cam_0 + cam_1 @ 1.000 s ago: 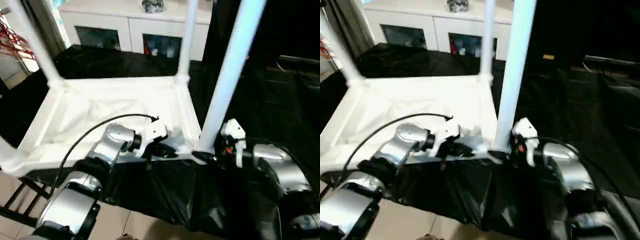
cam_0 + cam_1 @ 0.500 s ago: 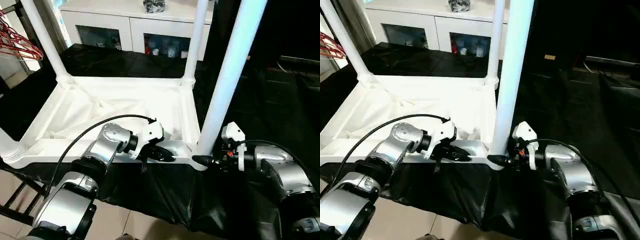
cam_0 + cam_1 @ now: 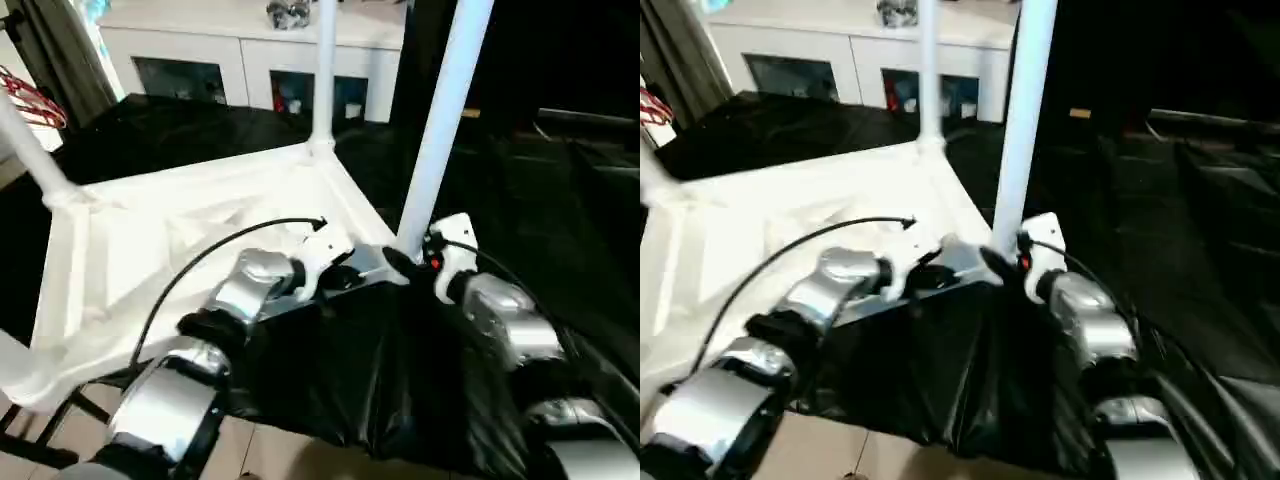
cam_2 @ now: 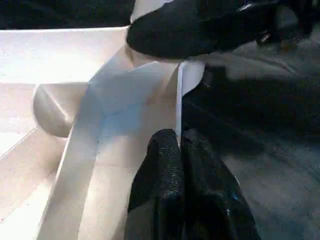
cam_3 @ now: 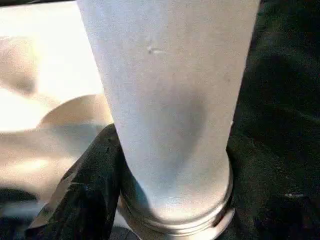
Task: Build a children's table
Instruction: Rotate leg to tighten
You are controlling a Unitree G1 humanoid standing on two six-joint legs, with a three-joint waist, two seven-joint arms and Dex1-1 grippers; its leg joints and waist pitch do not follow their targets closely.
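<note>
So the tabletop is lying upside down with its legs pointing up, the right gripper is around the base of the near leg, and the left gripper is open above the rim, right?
Not quite: the left gripper is shut, its fingers pinched on the tabletop rim, as the left wrist view shows. The rest holds: legs point up, and the right gripper is around the near leg base.

The tabletop (image 3: 180, 240) is plain white, lying with its ribbed underside up, and the legs (image 3: 440, 120) standing from its corners are the same white, one at about two o'clock catching a bluish sheen. Under it spreads a glossy black sheet (image 3: 380, 380). Both forearms (image 3: 500, 320) are silver with white wrist housings; the right one carries a small red mark. The fingers (image 4: 170, 180) are black. At twelve o'clock stands a white cabinet (image 3: 250, 50) with dark glass doors, and red hangers (image 3: 30, 95) at ten o'clock.
</note>
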